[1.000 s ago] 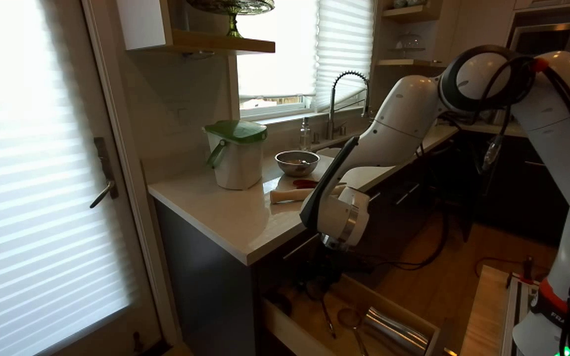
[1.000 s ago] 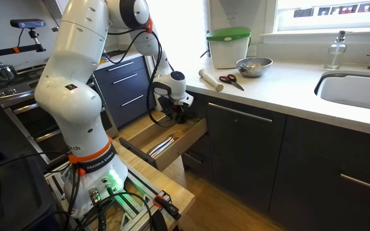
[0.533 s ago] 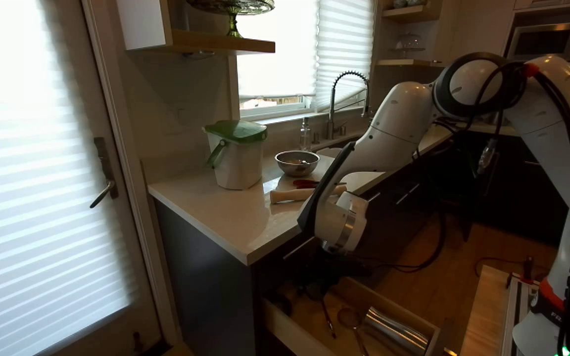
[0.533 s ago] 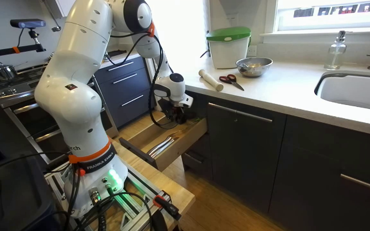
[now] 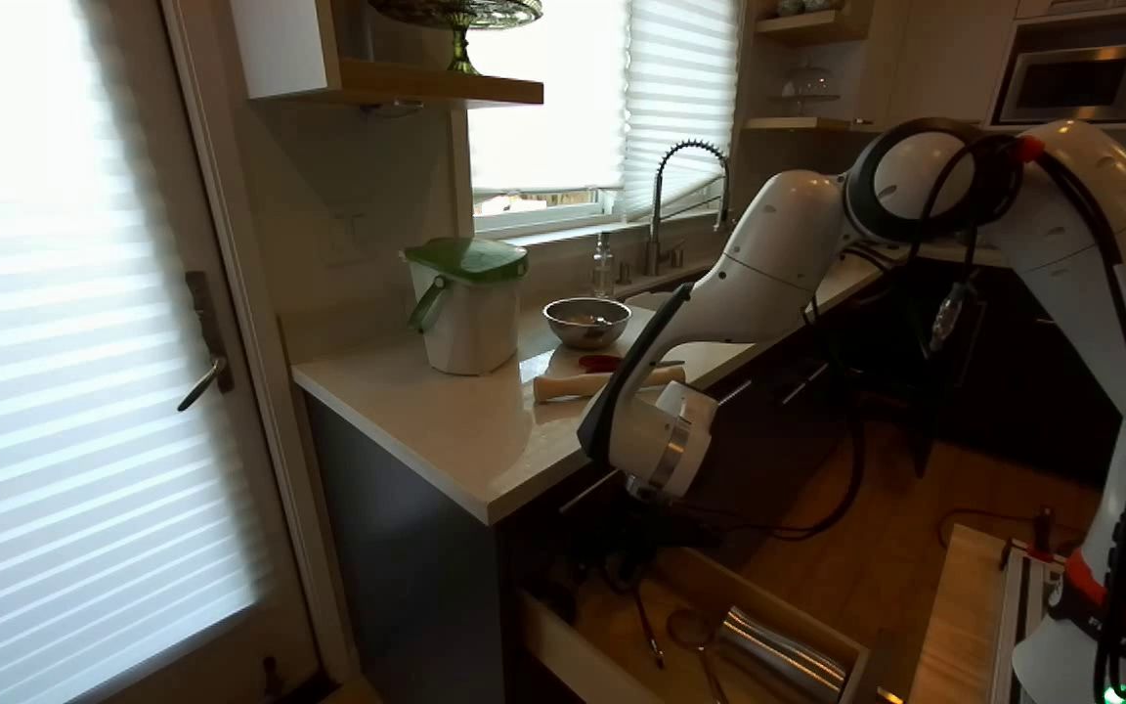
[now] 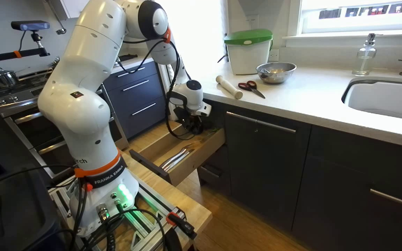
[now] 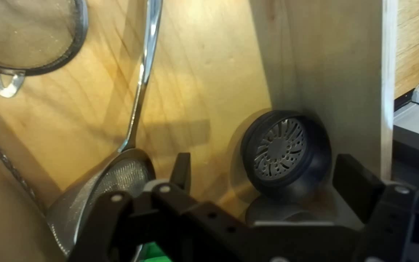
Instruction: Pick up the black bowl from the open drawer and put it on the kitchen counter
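The black two-fingered gripper (image 7: 264,165) of the white robot arm (image 6: 84,69) points down into the open drawer (image 6: 201,157), which has a pale wood interior and a dark front; the gripper's fingers (image 7: 356,185) stand wide apart with nothing held between them. The small round black bowl (image 7: 286,153), with a perforated grey disc inside, shows in the wrist view across the gap between those fingers, nearer the one at the right of that view; it is tilted, just beside the drawer's side wall, and how far beyond the fingertips it lies I cannot tell. Just outside the finger at the left of the wrist view is a conical metal mesh strainer (image 7: 122,178), partly covered by the gripper, its long shiny handle running away from the tool; farther out on that same side lies a dark-rimmed round mesh strainer (image 7: 24,34). In an exterior view a ribbed, shiny metal cylinder (image 5: 783,655) lies in the drawer, on the drawer-front side of the gripper. Higher than the gripper in both exterior views is the smooth pale cream kitchen counter (image 6: 312,94); on it, nearest the tool, lies a pale cylindrical roller (image 6: 229,87), then a pair of red-handled scissors (image 6: 255,91), with a shiny metal bowl (image 6: 276,73) and a green-lidded white bin (image 6: 248,57) farther off
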{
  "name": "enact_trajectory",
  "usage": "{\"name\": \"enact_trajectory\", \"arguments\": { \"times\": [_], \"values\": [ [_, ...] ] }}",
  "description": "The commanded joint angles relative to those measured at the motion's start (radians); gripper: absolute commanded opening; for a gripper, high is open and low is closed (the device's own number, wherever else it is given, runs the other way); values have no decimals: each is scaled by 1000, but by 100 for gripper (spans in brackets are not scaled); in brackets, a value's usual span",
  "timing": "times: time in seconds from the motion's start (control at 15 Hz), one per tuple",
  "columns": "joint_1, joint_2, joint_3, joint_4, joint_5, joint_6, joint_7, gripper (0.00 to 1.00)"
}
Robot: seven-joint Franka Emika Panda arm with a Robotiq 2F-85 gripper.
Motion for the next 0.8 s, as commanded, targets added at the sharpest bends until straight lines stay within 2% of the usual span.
{"name": "enact_trajectory", "arguments": {
  "times": [0.0,0.33,0.73],
  "values": [
    [-40,81,38,67,77,20,-95,100],
    [-66,145,53,122,186,25,-185,100],
    [-39,185,48,166,244,32,-172,100]
  ]
}}
